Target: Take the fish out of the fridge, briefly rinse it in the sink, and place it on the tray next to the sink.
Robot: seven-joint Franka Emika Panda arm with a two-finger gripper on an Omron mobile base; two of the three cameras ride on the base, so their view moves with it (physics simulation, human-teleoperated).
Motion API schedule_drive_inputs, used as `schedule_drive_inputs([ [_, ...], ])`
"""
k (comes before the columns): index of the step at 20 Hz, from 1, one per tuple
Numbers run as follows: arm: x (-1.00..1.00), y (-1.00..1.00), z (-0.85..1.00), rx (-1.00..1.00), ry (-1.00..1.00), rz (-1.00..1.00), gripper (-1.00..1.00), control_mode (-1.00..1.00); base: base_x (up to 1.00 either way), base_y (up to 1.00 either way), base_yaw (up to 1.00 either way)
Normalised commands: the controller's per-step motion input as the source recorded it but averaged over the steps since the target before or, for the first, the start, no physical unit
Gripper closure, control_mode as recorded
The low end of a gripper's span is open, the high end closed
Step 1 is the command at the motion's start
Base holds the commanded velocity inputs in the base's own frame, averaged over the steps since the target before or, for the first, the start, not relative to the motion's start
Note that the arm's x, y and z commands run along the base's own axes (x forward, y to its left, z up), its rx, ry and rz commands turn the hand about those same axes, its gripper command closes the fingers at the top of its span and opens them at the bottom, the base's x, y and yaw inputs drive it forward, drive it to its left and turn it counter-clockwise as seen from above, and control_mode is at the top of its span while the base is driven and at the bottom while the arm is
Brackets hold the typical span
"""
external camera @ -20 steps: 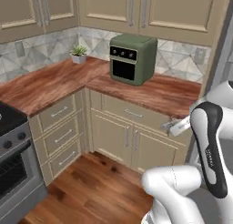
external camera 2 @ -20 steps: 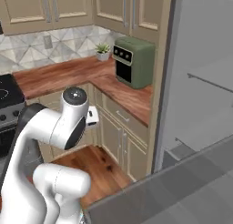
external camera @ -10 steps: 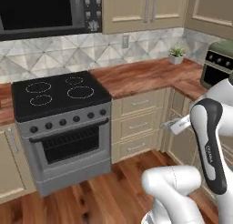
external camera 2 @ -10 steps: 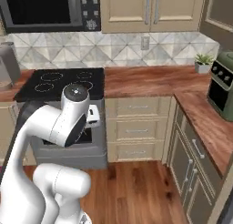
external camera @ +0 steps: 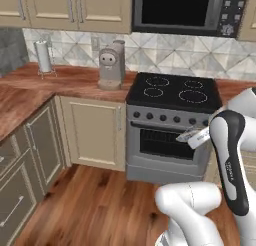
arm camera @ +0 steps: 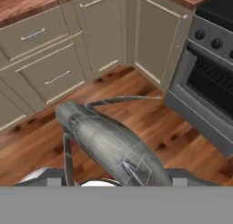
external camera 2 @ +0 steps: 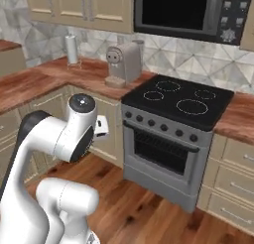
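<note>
Fish first: the slender silvery-grey mottled fish (arm camera: 111, 148) lies lengthwise up the middle of your hand view, its lower end down at the claw, its other end stretching out over the wooden floor (arm camera: 136, 123). You can take the claw as clenched on that fish, though its finger tips are hidden behind the body. In the left base view you see the same fish (external camera: 192, 136) as a pale sliver poking out beside the white arm, in front of the oven door of the grey stove with the black cooktop (external camera: 172, 92).

Take that stove as your landmark. To its left on the brown wooden bench (external camera: 60, 80) stands a grey coffee machine (external camera: 112, 65), just beside the cooktop edge. Further left along the same bench stands a white paper towel roll (external camera: 43, 56) on a holder. Above the stove hangs a black microwave (external camera: 187, 11), with beige wooden wall cabinets (external camera: 75, 9) to its left. Below the bench, left of the stove, you have beige cabinet doors (external camera: 92, 135). In the right base view the claw (external camera 2: 101, 127) sits left of the oven door, at the height of the stove's knobs.
</note>
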Motion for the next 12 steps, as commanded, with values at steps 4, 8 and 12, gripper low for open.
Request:
schedule_drive_inputs([
  [4,0.0,0.0,0.0,0.0,0.0,0.0,1.0,1.0,-0.02,0.11,0.99],
  [8,0.0,0.0,0.0,0.0,0.0,0.0,1.0,1.0,0.0,0.06,1.0],
  [12,0.0,0.0,0.0,0.0,0.0,0.0,1.0,1.0,0.0,0.01,1.0],
])
